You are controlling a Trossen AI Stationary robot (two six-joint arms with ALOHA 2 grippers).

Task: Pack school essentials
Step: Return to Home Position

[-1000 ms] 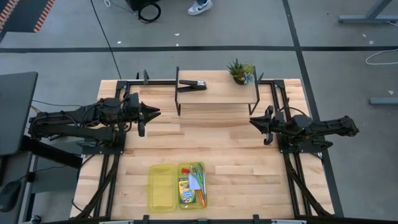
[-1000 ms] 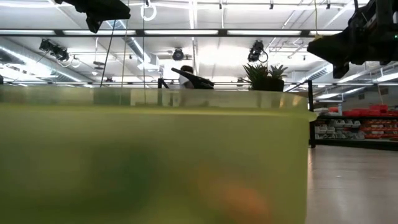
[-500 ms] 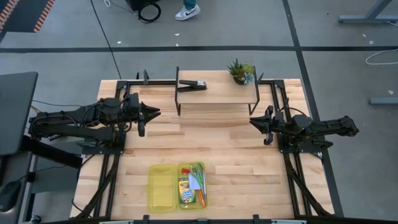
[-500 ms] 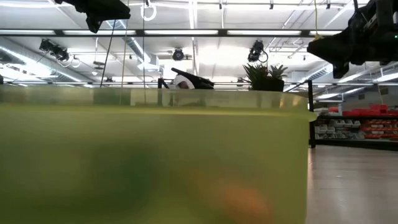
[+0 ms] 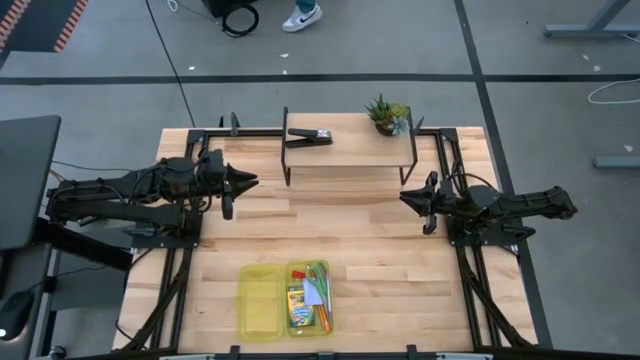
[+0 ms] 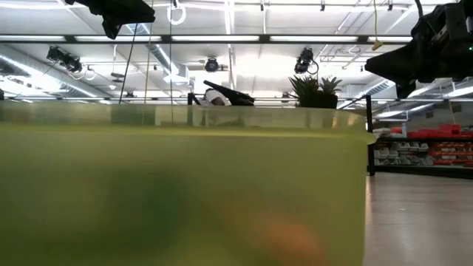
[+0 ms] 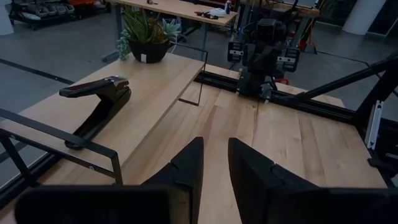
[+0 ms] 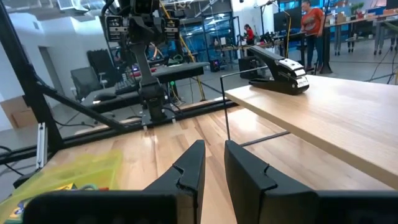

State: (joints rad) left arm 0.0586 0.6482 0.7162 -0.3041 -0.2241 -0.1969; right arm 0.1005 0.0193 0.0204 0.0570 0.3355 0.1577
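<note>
Supply box: yellow translucent box (image 5: 330, 300), at the tabletop edge opposite the raised shelf, a little left of the middle.
Lid: hinged open, lying flat (image 5: 259, 300) against the tray's left side.
Contents: yellow-green crayon box (image 5: 297, 306), green-handled scissors (image 5: 314, 272), pale bluish-white block (image 5: 313, 292) and orange pencil (image 5: 324, 318), packed close together in the tray; pink-purple pencil and red piece too small to pick out.
Left gripper: (image 5: 250, 181) near the left edge, raised, pointing inward, fingers a narrow gap apart, empty.
Right gripper: (image 5: 404, 196) near the right edge, facing the left one, fingers a narrow gap apart, empty.
Shelf: wooden riser (image 5: 350, 155) along the far edge, carrying a black stapler-like clip tool (image 5: 310, 136) and a small potted plant (image 5: 386, 114) at its right end.
Stage: packing apparently finished, lid not closed.
Risk: probably low with both arms well apart from the box; open lid leaves the contents loose if the box gets bumped or tipped off its edge.
</note>
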